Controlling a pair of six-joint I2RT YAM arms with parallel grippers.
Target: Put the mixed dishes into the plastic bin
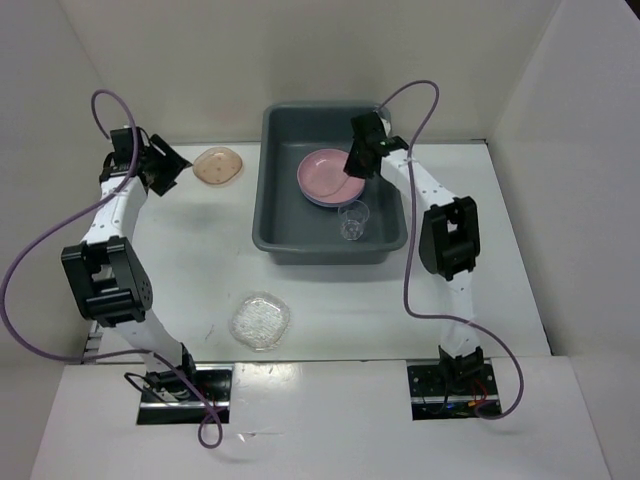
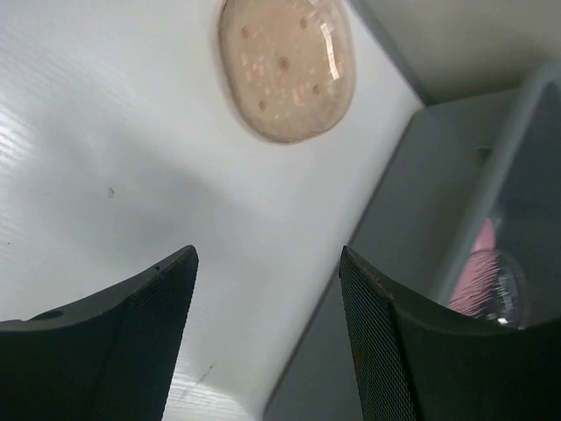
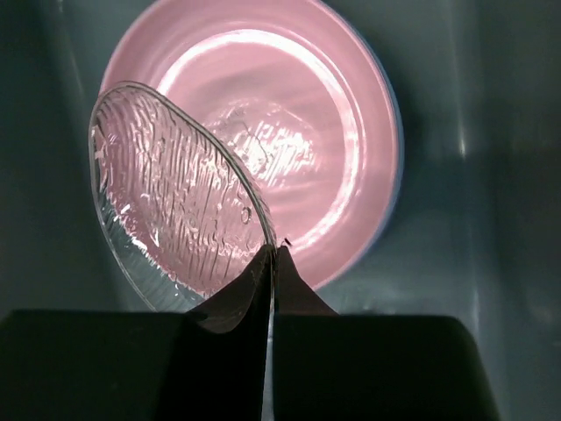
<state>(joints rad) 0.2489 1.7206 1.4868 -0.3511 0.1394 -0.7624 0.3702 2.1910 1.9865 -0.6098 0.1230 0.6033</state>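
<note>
White walls box in the table (image 1: 200,260). Right claw (image 3: 272,256) is clamped on the rim of a clear textured dish (image 3: 175,219), holding it tilted on edge above the pink plate (image 3: 351,132) inside the plastic bin (image 3: 473,263); a clear cup (image 1: 353,220) stands upright near that plate. Left claw (image 2: 267,263) hangs spread and empty over the table, the peach dish (image 2: 285,66) ahead of it, untouched, near the bin's left wall. Another textured dish (image 1: 260,320) lies in front of the bin
</note>
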